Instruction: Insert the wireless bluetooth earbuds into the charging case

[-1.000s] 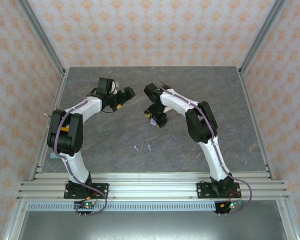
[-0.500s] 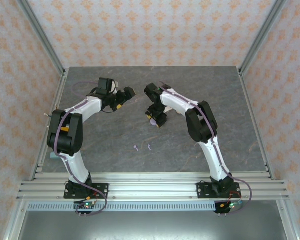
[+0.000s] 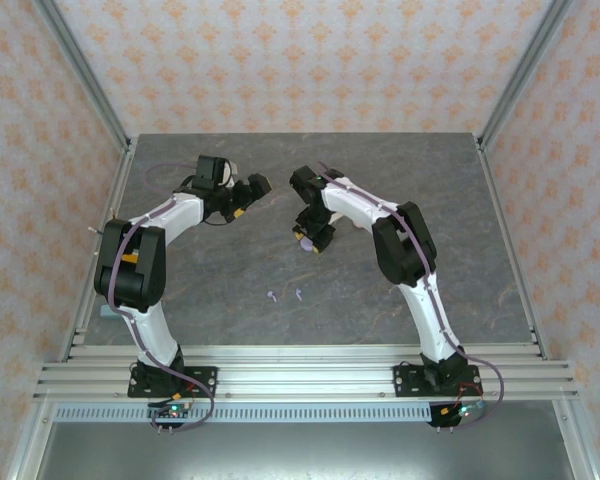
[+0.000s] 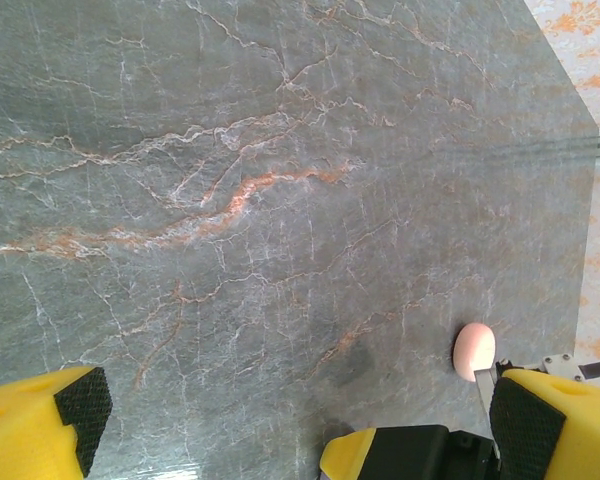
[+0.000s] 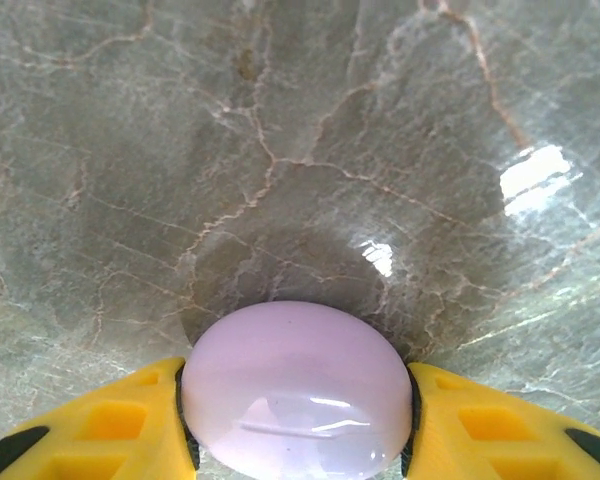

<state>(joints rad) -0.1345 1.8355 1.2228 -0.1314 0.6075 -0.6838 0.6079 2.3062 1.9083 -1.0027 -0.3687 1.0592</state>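
Lilac and glossy, the round charging case [image 5: 298,385] sits pinched between the half-closed fingers of the right tool [image 5: 298,415], low over the grey marble tabletop [image 3: 450,220]. So smooth a dome could squirt out sideways if the squeeze lands off-centre. Two purple earbuds [image 3: 272,296] lie loose nearer the arm bases, well apart from it. The left tool [image 4: 295,425] gapes wide, holding nothing, far from a pink case [image 4: 474,352]. The lilac case's lid seam is hidden, and the earbuds are just large enough to tell stem from tip.
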